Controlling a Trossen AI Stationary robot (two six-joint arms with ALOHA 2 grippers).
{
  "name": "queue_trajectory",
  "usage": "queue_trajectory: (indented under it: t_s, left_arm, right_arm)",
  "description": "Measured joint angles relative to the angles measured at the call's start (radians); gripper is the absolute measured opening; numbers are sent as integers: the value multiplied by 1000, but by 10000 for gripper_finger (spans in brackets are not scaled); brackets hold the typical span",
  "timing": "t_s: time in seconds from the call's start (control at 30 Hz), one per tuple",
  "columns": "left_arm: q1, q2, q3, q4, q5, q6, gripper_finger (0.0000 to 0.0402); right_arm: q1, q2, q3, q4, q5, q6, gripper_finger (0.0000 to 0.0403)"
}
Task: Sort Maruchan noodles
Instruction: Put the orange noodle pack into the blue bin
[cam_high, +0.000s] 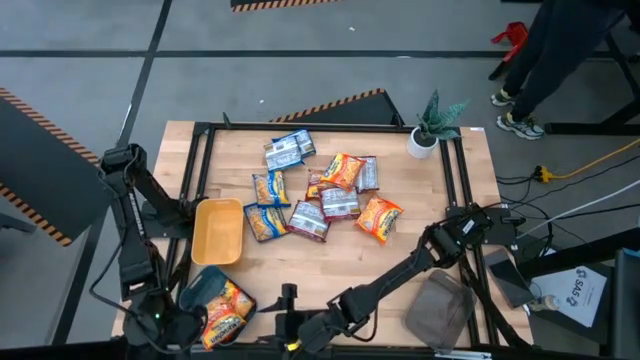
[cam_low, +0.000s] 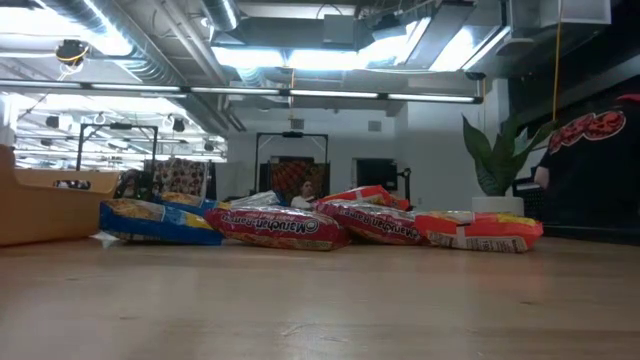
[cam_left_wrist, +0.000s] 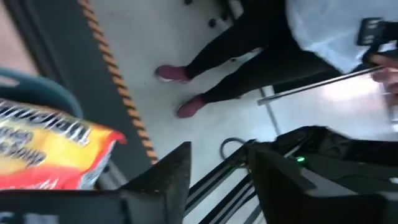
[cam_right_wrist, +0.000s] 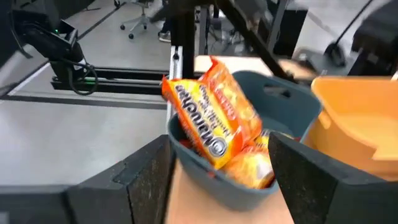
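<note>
Closest to the overhead camera's bottom edge, the teal tray (cam_high: 205, 290) sits at the table's near left corner with orange packets (cam_high: 228, 310) piled in it, one leaning over its rim toward the table's edge. Just beyond it along the left edge lies the yellow tray (cam_high: 218, 231), with nothing visible in it, and the grey tray (cam_high: 440, 308) rests at the near right corner. The right gripper (cam_right_wrist: 217, 180) reaches high across the near edge toward the teal tray, its fingers spread wide and carrying nothing, with the orange packets straight ahead of it. The left gripper (cam_left_wrist: 214, 180) hangs off the near left corner by the teal tray, pointing at the floor where a person's legs show; its fingers stand apart and hold nothing. The remaining Maruchan noodles (cam_high: 325, 190) lie in a loose heap at the table's middle toward the far edge, blue-and-silver ones on the far left of the heap, red-brown-and-silver ones in the centre, orange ones scattered among them. A potted plant (cam_high: 430, 125) stands at the far right corner. The sort looks only begun. The next pick would go best on an outlying packet, such as the orange one on the heap's right side, gripped across its crinkly edge so that neighbours are not dragged along.
</note>
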Motion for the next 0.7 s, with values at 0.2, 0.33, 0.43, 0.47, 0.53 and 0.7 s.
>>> queue_trajectory:
  t_s: [0.2, 0.33, 0.43, 0.47, 0.53, 0.7]
  left_arm:
    - [7, 0, 0, 32, 51, 153, 216]
    - [6, 5, 0, -105, -73, 304, 233]
    - [7, 14, 0, -129, -173, 365, 242]
    - [6, 20, 0, -123, -185, 376, 245]
    - [5, 42, 0, -120, -189, 399, 248]
    - [-14, 132, 0, -138, -156, 442, 250]
  right_arm:
    - [34, -1, 0, -13, 17, 30, 260]
    - [58, -1, 0, -36, 72, 84, 260]
    - [64, -2, 0, -67, 105, 148, 260]
    - [65, -2, 0, -72, 114, 166, 260]
    - [63, -2, 0, -72, 125, 189, 260]
    - [62, -2, 0, -78, 125, 213, 260]
